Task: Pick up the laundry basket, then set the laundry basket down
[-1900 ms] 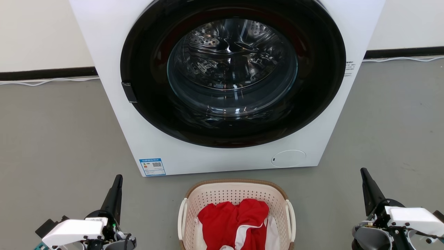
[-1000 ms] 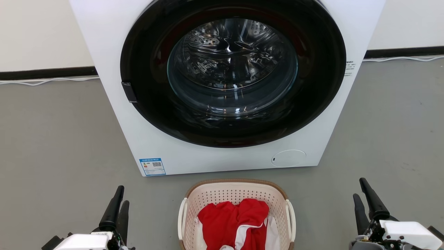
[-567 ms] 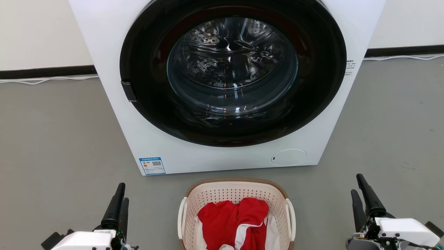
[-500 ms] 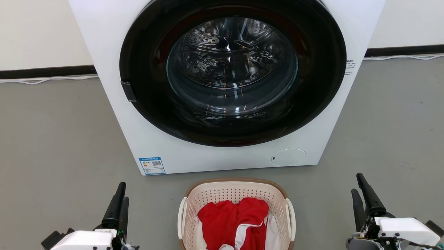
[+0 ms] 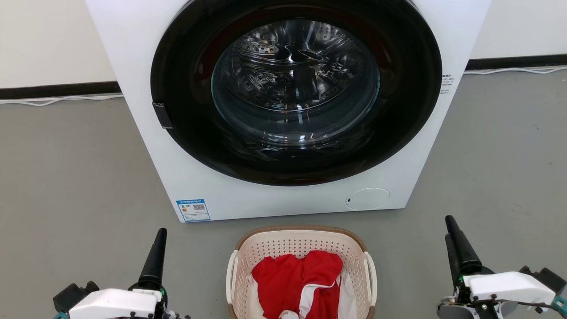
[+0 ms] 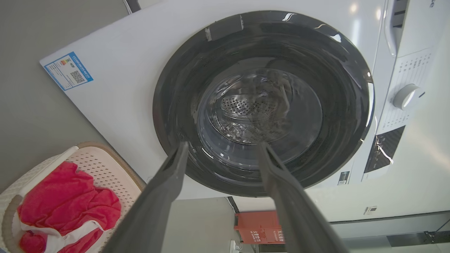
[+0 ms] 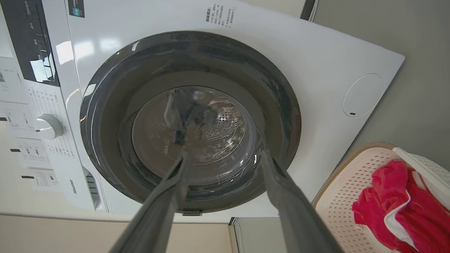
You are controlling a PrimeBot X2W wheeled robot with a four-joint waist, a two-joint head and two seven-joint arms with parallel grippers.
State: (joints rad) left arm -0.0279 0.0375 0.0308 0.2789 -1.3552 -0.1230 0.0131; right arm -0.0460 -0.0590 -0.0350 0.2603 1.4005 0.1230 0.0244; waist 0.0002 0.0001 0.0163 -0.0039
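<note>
Bare grey floor (image 5: pixel 79 177) lies open on both sides of the laundry basket (image 5: pixel 301 241), so our left gripper (image 5: pixel 159 237) and right gripper (image 5: pixel 448 227), fingers spread, have a free way in. We see the washing machine (image 5: pixel 146 66) standing close behind, blocking the far side. Red clothes (image 5: pixel 292 279) take up the inside.

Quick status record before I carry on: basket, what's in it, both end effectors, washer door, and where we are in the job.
laundry basket: upright on the grey floor, just in front of the washing machine, not grasped
contents: red and white clothing
left end effector: open, empty, left of the basket, apart from it
right end effector: open, empty, right of the basket, apart from it
door: appears shut
task stage: pick-up not yet begun
</note>
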